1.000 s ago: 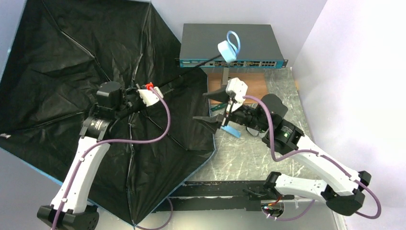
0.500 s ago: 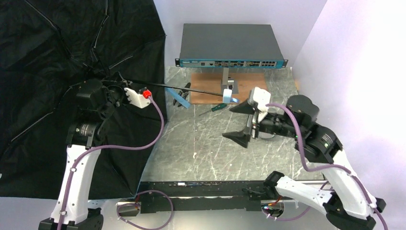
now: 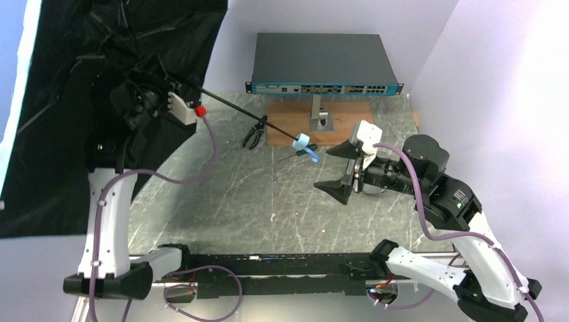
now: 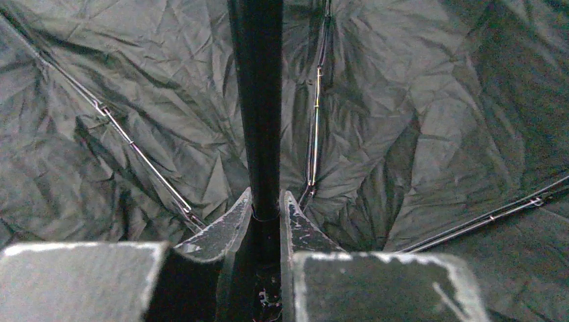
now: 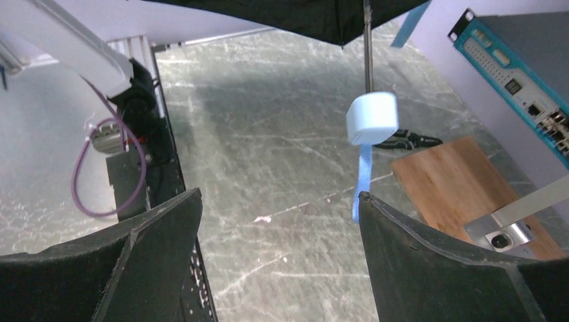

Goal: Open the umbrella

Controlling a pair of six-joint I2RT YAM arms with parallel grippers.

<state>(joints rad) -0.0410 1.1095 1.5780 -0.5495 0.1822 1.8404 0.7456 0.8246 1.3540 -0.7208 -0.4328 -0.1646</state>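
Observation:
The umbrella is open. Its black underside (image 3: 74, 100) fills the far left of the top view, and its thin black shaft (image 3: 248, 119) slants down to the pale-blue handle (image 3: 301, 141) with a blue strap above the table. My left gripper (image 3: 158, 84) is shut on the shaft near the canopy hub; the left wrist view shows the fingers (image 4: 298, 231) clamping the black shaft (image 4: 258, 100). My right gripper (image 3: 340, 171) is wide open and empty, just right of the handle, which hangs ahead of it in the right wrist view (image 5: 372, 117).
A grey network switch (image 3: 325, 64) stands at the back. A wooden board (image 3: 285, 131) with a metal stand (image 3: 321, 119) lies before it. Black-handled pliers (image 3: 253, 134) and a green-handled screwdriver (image 3: 290, 155) lie on the marble table (image 3: 268, 201).
My left gripper has lifted and swung the open umbrella up and to the left. The handle moved from above the switch down over the table. My right arm pulled back to the right.

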